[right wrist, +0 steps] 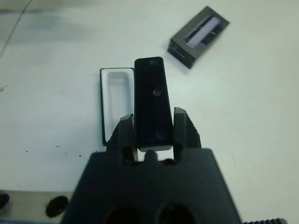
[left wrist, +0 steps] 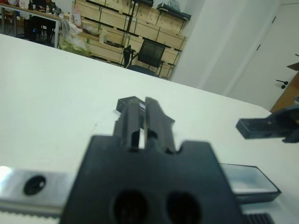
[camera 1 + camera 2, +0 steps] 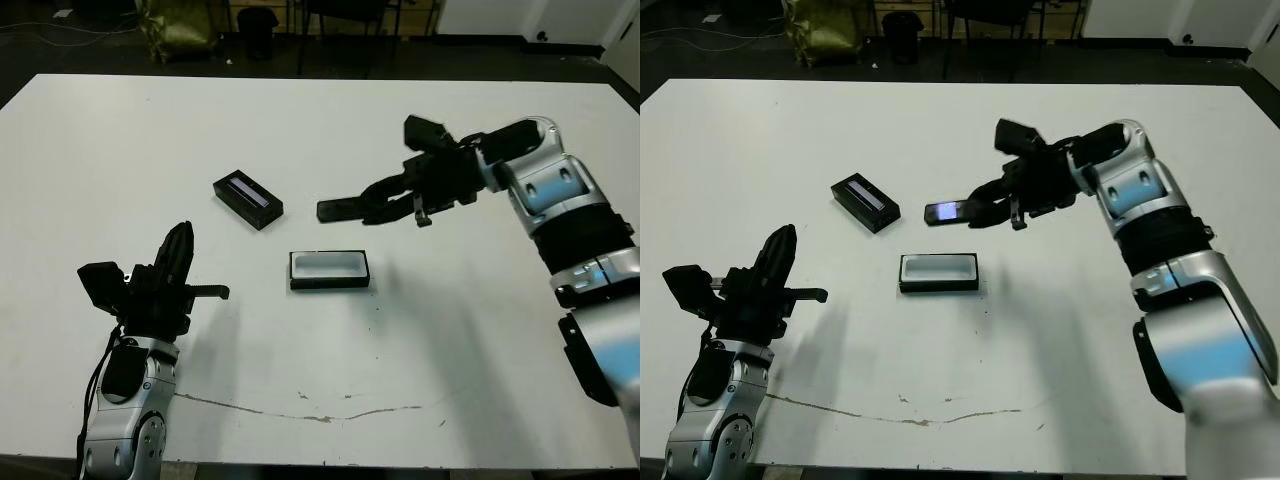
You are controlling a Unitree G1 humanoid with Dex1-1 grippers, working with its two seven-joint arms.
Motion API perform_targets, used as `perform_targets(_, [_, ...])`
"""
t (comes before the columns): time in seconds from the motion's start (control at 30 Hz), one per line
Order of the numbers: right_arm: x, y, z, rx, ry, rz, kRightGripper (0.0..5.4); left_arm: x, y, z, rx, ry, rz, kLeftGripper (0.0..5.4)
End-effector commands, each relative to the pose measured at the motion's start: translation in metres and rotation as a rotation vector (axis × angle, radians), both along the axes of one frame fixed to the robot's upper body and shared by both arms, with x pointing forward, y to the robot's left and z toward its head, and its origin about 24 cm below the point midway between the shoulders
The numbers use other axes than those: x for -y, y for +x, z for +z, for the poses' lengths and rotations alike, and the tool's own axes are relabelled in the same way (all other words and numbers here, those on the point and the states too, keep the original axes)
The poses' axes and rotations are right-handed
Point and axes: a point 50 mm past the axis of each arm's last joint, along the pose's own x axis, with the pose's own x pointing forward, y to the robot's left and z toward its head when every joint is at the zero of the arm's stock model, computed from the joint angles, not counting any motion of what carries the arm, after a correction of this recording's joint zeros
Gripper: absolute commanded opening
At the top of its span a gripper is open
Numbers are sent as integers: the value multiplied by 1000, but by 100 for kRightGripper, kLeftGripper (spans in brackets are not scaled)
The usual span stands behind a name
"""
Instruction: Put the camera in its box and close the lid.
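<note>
My right gripper [image 3: 385, 200] is shut on the camera [image 3: 340, 209], a slim black bar held level above the table. In the right wrist view the camera [image 1: 150, 102] sticks out between the fingers [image 1: 183, 126], with two small lenses on its upper face. The box [image 3: 329, 269], an open black tray with a white lining, lies on the table just in front of and below the camera. The lid [image 3: 247, 199], black with a pale stripe, lies apart to the box's left rear. My left gripper [image 3: 178, 255] hovers shut and holding nothing at the near left.
A thin crack line [image 3: 320, 413] runs across the white table [image 3: 480, 330] near its front edge. Chairs and a bin [image 3: 258, 30] stand on the dark floor beyond the far edge.
</note>
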Motion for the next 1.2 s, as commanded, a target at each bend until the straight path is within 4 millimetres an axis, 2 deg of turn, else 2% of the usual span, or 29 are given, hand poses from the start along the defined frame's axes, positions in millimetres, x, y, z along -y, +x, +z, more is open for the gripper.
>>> perform_targets(0.03, [-6, -1, -2, -9, -13, 41, 43, -2, -3, -7, -41, 6, 14, 0])
perform_targets(0.3, [-11, -6, -4, 7, -54, 96, 43, -1, -4, -8, -45, -2, 17, 0])
perform_targets(0.9, [-11, -14, -31, -175, -25, 50, 43, -1, -4, -8, -47, 10, 15, 0])
perform_targets(1.2, [-12, -13, -38, -192, -38, 51, 43, 0, -4, -9, -43, 4, 10, 0])
